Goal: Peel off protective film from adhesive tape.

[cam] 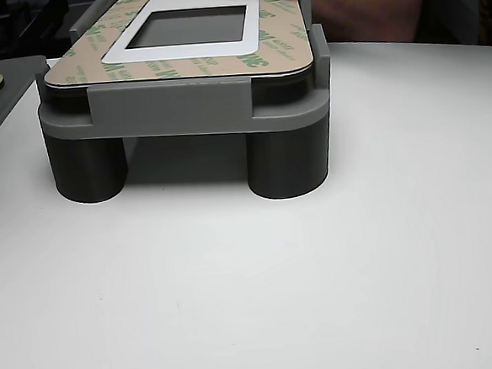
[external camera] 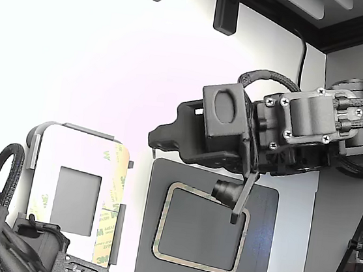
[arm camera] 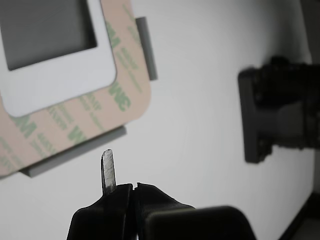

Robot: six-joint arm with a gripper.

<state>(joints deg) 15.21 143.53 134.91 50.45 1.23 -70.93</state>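
White table point(cam: 321, 297); protective film point(cam: 196, 67) flat along panel edge; hand point(arm camera: 132, 187) closed, empty.

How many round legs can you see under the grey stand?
2: in the other view, one dark leg stands under the grey stand's front left corner, one under its front right. Back legs may be hidden.

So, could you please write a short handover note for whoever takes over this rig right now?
Gripper: jaws closed, holding nothing; one thin blade tip sticks out, off the part.
Protective film: still lying on the adhesive tape around the white panel, which sits in the grey fixture.
Dark grey plate: beside it, at the exterior view's right.
Done: no peeling visible.
Left: catch a film edge and peel.
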